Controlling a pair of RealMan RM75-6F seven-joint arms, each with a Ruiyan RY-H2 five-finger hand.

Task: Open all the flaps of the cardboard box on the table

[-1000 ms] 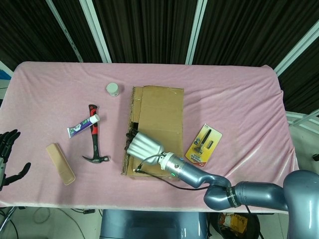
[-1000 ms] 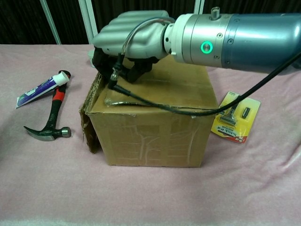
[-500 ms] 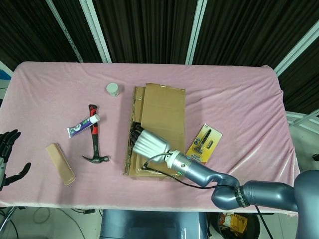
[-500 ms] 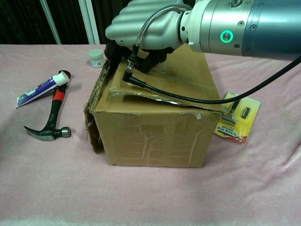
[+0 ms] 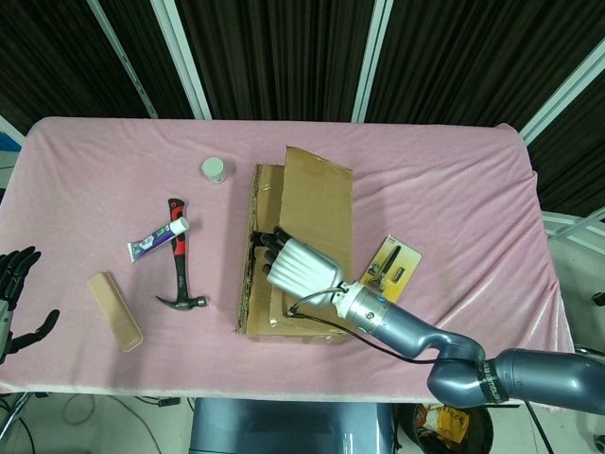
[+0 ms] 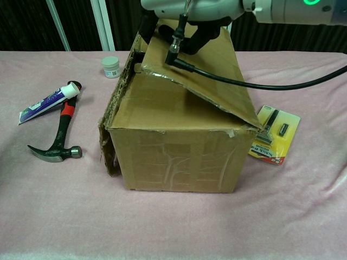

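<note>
The cardboard box [image 6: 179, 157] stands mid-table on the pink cloth. Its big top flap [image 6: 200, 70] is tilted up, raised along its left edge and hinged on the right. My right hand [image 5: 301, 267] is over the box's near left part and holds that raised edge, with dark fingers [image 6: 145, 27] hooked under it; the chest view cuts the hand [image 6: 184, 13] off at the top. A side flap [image 6: 111, 124] on the box's left hangs outward. My left hand [image 5: 14, 293] hovers off the table's left edge, fingers apart, holding nothing.
Left of the box lie a red-handled hammer [image 6: 57, 135], a toothpaste tube [image 6: 49, 103] and a tan bar [image 5: 114, 311]. A small white jar [image 6: 111, 66] stands behind the box's left corner. A yellow razor pack [image 6: 271, 135] lies on the right. A black cable [image 6: 244, 84] crosses the flap.
My right hand has risen and moved right, lifting the top flap from nearly flat to a steep tilt. The left hand has stayed where it was.
</note>
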